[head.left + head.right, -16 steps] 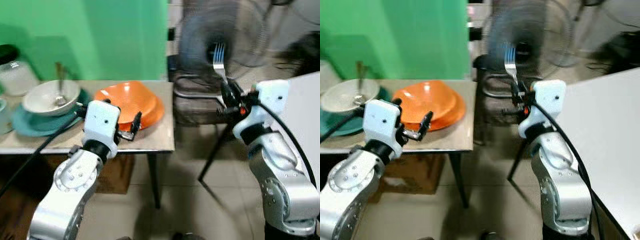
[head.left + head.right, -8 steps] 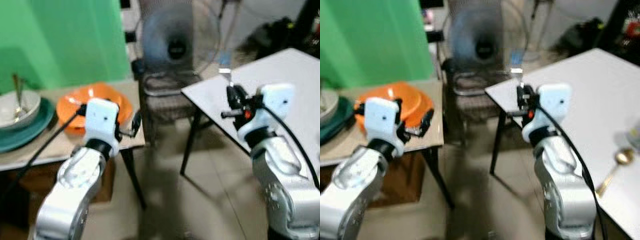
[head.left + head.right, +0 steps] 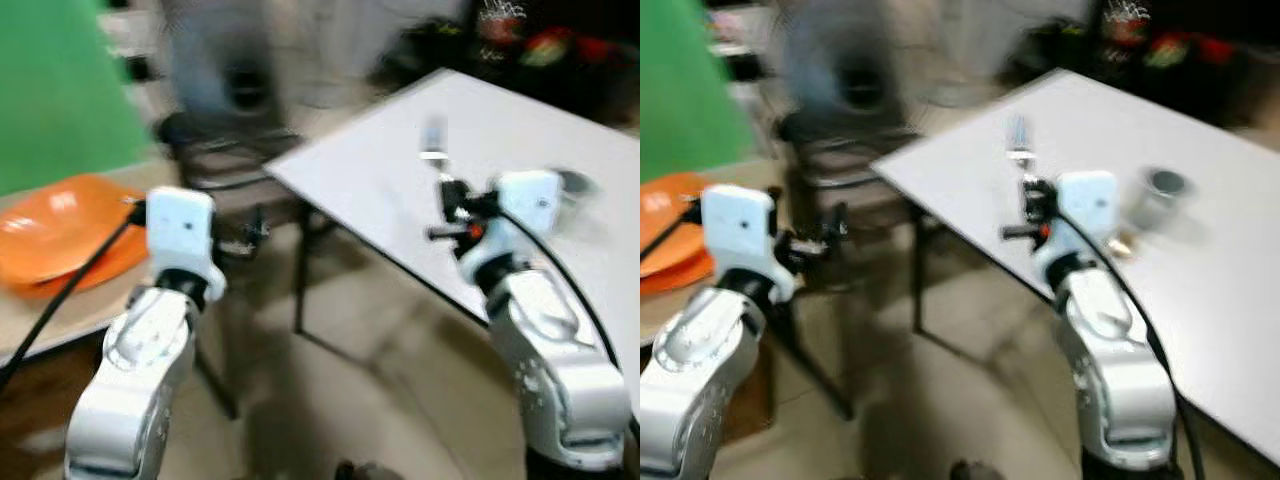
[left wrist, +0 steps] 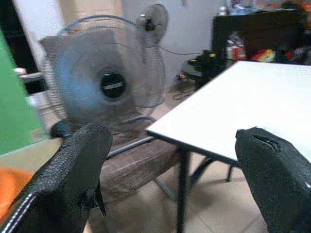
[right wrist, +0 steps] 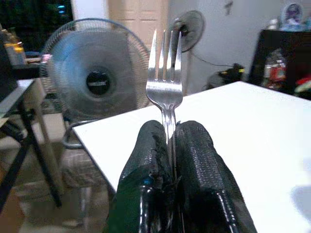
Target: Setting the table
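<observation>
My right gripper (image 5: 171, 145) has its jaws clamped on a fork (image 5: 165, 80). Left gripper (image 4: 170, 179) jaws apart, empty. The fork isn't yet on the white worktop (image 3: 1200, 280)

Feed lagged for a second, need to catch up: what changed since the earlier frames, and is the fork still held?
The robot has turned to its right: the side table with the orange plates slid off to the left and the white table, with a metal cup on it, came into view. Nothing was grasped or released. The right gripper stays shut on the upright fork; the left gripper stays open.
</observation>
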Controlling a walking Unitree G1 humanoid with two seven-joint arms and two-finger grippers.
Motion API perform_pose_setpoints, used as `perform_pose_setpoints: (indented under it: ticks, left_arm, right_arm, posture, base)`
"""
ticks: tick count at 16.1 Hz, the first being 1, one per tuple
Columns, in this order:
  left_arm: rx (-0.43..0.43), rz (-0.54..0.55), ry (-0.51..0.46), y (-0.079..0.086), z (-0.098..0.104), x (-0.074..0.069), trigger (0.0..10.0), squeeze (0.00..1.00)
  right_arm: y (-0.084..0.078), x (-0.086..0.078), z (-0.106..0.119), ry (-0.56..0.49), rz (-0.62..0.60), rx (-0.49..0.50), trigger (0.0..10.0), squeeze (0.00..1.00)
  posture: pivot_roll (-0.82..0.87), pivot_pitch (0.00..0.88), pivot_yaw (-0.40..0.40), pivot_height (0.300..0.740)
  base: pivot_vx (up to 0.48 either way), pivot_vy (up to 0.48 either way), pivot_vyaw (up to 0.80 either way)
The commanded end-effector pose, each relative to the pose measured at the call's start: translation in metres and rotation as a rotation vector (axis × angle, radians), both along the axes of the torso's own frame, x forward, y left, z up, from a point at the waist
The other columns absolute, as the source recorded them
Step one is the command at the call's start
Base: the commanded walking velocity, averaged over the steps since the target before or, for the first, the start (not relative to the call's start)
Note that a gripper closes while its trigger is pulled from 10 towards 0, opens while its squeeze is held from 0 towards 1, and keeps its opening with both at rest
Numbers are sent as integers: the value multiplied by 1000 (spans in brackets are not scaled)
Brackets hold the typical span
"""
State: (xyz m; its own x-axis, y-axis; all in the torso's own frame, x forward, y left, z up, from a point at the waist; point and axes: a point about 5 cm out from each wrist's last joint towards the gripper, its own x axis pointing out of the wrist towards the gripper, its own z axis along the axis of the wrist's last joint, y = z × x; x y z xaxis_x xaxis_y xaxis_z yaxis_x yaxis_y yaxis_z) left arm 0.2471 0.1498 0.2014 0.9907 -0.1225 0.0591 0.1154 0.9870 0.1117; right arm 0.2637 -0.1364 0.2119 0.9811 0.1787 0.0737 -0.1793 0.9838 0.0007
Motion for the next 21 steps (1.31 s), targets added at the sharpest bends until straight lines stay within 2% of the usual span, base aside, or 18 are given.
perform_pose_setpoints:
  ticks: [1,5,6,7,8,10,12,17,21]
  left_arm:
    - [-12,2,-4,-2,2,1,10000,0]
    - [-18,7,15,1,-4,-1,10000,0]
    - [-38,45,7,4,-4,0,10000,0]
    - [-36,100,-43,8,0,3,10000,0]
    - [-28,104,-50,8,0,4,10000,0]
    - [-71,127,21,9,-3,5,10000,0]
    - [-83,47,42,6,-4,3,10000,0]
    - [-108,39,55,6,-4,5,10000,0]
    - [-103,37,58,9,-4,6,10000,0]
  right_arm:
    - [-5,1,1,7,-32,-19,10000,0]
    - [-7,-1,0,20,-63,-22,10000,0]
    - [-8,-2,-1,26,-74,-19,10000,0]
    - [-7,-3,-2,32,-79,-16,10000,0]
    - [-7,-3,-3,37,-80,-15,10000,0]
    - [-7,-3,-4,45,-82,-16,10000,0]
    - [-7,-3,-5,51,-85,-15,10000,0]
    - [-7,-2,-8,76,-81,-14,10000,0]
    - [-5,-3,-11,97,-74,-8,10000,0]
  posture:
    - [-84,64,-1,740]
    - [-95,80,29,740]
    - [-92,81,31,740]
    - [-91,82,35,740]
    - [-91,80,34,740]
    - [-93,79,35,740]
    - [-93,75,34,740]
    - [-91,69,34,740]
    - [-86,69,32,740]
  base:
    - [0,0,-800]
    - [0,0,-800]
    - [0,0,-800]
    - [0,0,-800]
    - [0,0,-800]
    - [0,0,-800]
    - [0,0,-800]
    - [0,0,-800]
    - [0,362,-722]
